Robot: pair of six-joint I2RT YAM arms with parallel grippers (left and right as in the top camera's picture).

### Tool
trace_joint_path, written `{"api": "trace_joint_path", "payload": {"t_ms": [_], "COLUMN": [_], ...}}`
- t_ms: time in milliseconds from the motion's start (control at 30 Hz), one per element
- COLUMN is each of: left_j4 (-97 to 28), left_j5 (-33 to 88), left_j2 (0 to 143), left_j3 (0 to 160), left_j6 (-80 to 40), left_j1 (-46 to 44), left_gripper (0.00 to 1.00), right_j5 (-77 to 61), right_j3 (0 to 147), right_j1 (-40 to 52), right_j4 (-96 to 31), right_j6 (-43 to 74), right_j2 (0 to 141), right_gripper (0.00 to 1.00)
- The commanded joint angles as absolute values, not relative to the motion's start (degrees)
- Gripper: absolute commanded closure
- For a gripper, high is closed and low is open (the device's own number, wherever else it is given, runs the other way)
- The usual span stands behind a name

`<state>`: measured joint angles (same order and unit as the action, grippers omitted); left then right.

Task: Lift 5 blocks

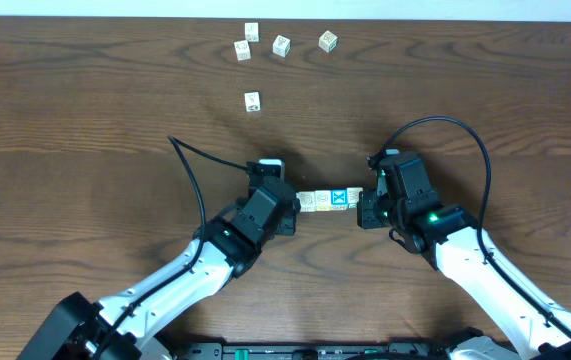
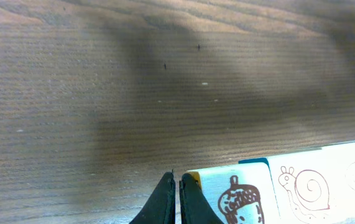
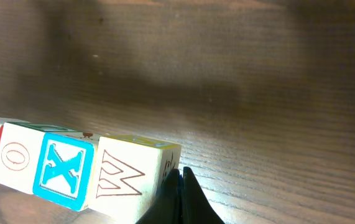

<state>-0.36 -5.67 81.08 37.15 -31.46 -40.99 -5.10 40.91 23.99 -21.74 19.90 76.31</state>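
Note:
Several blocks [image 1: 325, 201] form one short row at the table's middle, squeezed end to end between my two grippers. My left gripper [image 1: 293, 205] is shut, its fingers [image 2: 189, 202] pressed flat against the row's left end, on an acorn-picture block [image 2: 239, 199] beside a snail-picture block [image 2: 304, 186]. My right gripper [image 1: 359, 206] is shut too, with its fingers [image 3: 186, 199] against the right end, on a yellowish block marked W [image 3: 127, 177]. Beside that sits the bright blue X block [image 3: 65, 169], then a cream block with a red O [image 3: 17, 155]. The row is held up off the table.
Loose whitish cubes lie at the far edge: three in a cluster [image 1: 252, 31] [image 1: 242, 48] [image 1: 281, 45], one to the right [image 1: 328, 41] and one nearer [image 1: 252, 101]. Black cables arc off both arms. Bare wood surrounds the row.

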Motion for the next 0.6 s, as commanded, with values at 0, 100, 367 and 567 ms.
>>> {"api": "trace_joint_path", "payload": {"t_ms": [0,100,367,567], "left_j4": [1.96,1.56,1.37,1.32], "left_j5": [2.57,2.57,2.57,2.57], "left_j2": [78.41,78.11,77.41,77.28], "left_j3": [40.8,40.91,41.25,41.28], "left_j6": [-31.22,-31.07,-31.07,-31.09], "left_j1": [-42.81,-42.83,-42.83,-42.83], "left_gripper": [0.93,0.92,0.93,0.93], "right_j5": [-19.94,-19.92,-19.53,-19.53], "right_j3": [44.1,44.53,44.58,45.19], "right_j1": [28.18,28.18,28.18,28.18], "right_j4": [-20.82,-20.99,-22.09,-22.35], "right_j6": [19.25,19.25,19.25,19.25], "right_j2": [75.2,75.2,75.2,75.2], "right_gripper": [0.99,0.99,0.99,0.99]}}
